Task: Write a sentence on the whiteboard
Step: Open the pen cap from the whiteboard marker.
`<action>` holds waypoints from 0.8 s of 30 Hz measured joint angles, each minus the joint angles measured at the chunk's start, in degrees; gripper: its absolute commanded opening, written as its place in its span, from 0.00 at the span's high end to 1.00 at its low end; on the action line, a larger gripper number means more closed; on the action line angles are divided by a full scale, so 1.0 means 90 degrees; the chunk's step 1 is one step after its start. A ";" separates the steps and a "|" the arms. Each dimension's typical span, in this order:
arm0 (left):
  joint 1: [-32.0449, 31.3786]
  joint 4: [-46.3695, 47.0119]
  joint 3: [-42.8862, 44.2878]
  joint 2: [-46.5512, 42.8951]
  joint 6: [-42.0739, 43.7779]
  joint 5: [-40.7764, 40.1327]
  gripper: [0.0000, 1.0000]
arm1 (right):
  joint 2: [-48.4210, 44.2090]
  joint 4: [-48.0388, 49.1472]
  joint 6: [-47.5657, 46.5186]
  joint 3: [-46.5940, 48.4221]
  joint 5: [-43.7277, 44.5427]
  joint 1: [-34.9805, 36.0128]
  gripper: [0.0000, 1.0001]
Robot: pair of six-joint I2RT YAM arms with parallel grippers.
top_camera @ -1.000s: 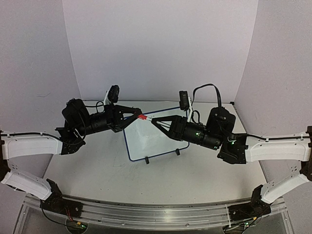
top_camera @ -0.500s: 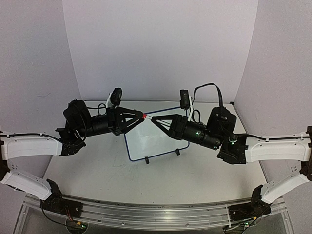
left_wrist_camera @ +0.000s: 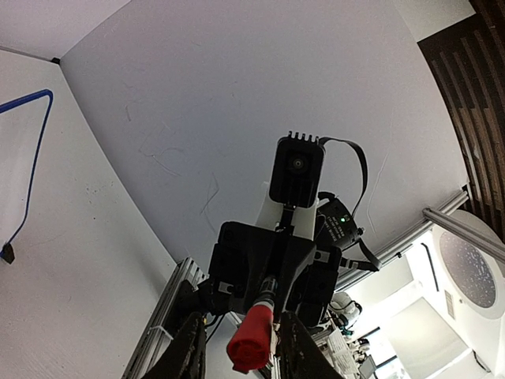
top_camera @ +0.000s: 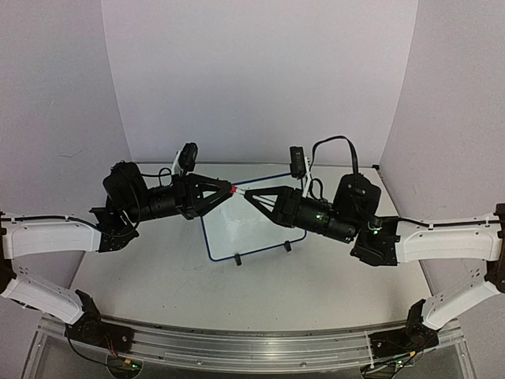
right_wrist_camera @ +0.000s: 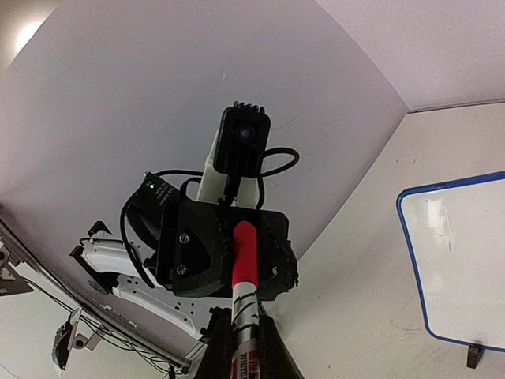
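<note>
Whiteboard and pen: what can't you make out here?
- Any writing on the whiteboard: top view too small, partly under the right gripper; right wrist view cut by the edge.
- Whether the left gripper pinches the marker: left wrist view, fingers cut off at the bottom edge.

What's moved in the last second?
The left gripper shifted slightly down and toward the right gripper, which rose a touch. The marker stays between them. The whiteboard has not moved and shows no writing.
</note>
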 measured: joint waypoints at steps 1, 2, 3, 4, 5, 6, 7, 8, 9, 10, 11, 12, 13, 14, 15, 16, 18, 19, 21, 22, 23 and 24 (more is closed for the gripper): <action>0.0000 0.0000 0.0000 0.0000 0.0000 0.0000 0.68 | 0.0018 -0.0008 0.0000 0.0000 -0.0003 0.0000 1.00; 0.0000 0.0000 0.0000 0.0000 0.0000 -0.0001 0.68 | 0.0040 -0.0017 0.0000 0.0000 -0.0006 0.0000 1.00; 0.0000 0.0000 0.0000 0.0000 0.0000 -0.0003 0.68 | 0.0062 -0.0025 0.0000 0.0000 -0.0008 0.0000 1.00; 0.0000 0.0002 0.0000 0.0000 0.0000 -0.0005 0.70 | 0.0078 -0.0041 0.0000 0.0000 -0.0011 0.0000 1.00; 0.0000 0.0002 0.0000 0.0000 0.0000 -0.0005 0.72 | 0.0086 -0.0060 0.0000 0.0000 -0.0014 0.0000 1.00; 0.0000 0.0002 0.0000 0.0000 0.0000 -0.0005 0.77 | 0.0091 -0.0071 0.0000 0.0000 -0.0018 0.0000 1.00; 0.0000 0.0001 0.0000 0.0000 0.0003 -0.0005 0.82 | 0.0093 -0.0075 0.0000 0.0000 -0.0020 0.0000 1.00; 0.0000 -0.0002 0.0000 0.0001 -0.0012 -0.0006 0.88 | 0.0093 -0.0075 0.0000 0.0000 -0.0020 0.0000 1.00; 0.0000 -0.0007 0.0000 0.0002 -0.0033 -0.0018 0.92 | 0.0093 -0.0060 -0.0002 0.0000 -0.0028 0.0000 1.00; 0.0001 0.0000 0.0000 0.0004 -0.0050 -0.0017 0.95 | 0.0093 -0.0049 -0.0002 0.0003 -0.0026 0.0000 1.00; 0.0002 0.0015 0.0001 0.0004 -0.0073 -0.0014 0.98 | 0.0093 -0.0036 -0.0003 0.0005 -0.0025 0.0000 1.00; 0.0002 0.0047 0.0003 0.0001 -0.0100 -0.0008 1.00 | 0.0093 -0.0011 -0.0004 0.0005 -0.0035 -0.0002 1.00; 0.0002 0.0071 0.0005 0.0000 -0.0122 -0.0003 1.00 | 0.0093 0.0008 -0.0005 0.0005 -0.0042 -0.0001 1.00; 0.0002 0.0086 0.0004 0.0000 -0.0131 -0.0002 1.00 | 0.0093 0.0017 -0.0004 0.0005 -0.0043 0.0000 1.00; 0.0002 0.0101 0.0002 0.0000 -0.0136 -0.0006 1.00 | 0.0093 0.0023 -0.0002 0.0005 -0.0042 0.0000 1.00; 0.0002 0.0110 0.0002 -0.0001 -0.0141 -0.0015 1.00 | 0.0093 0.0028 -0.0002 0.0005 -0.0043 0.0000 1.00; 0.0000 0.0119 -0.0004 -0.0006 -0.0159 -0.0046 1.00 | 0.0089 0.0033 -0.0002 0.0005 -0.0034 0.0000 1.00; -0.0007 0.0125 -0.0019 -0.0017 -0.0175 -0.0084 1.00 | 0.0084 0.0031 0.0000 0.0004 -0.0031 0.0000 1.00; -0.0029 0.0159 -0.0067 -0.0057 -0.0193 -0.0140 1.00 | 0.0064 0.0032 0.0000 -0.0010 -0.0024 0.0000 1.00; -0.0048 0.0173 -0.0102 -0.0092 -0.0204 -0.0167 1.00 | 0.0048 0.0034 0.0000 -0.0031 -0.0023 0.0003 1.00; -0.0089 0.0184 -0.0158 -0.0139 -0.0216 -0.0199 1.00 | 0.0010 0.0047 0.0002 -0.0080 -0.0028 0.0028 1.00; -0.0136 0.0197 -0.0216 -0.0193 -0.0222 -0.0234 1.00 | -0.0036 0.0062 0.0004 -0.0140 -0.0032 0.0059 1.00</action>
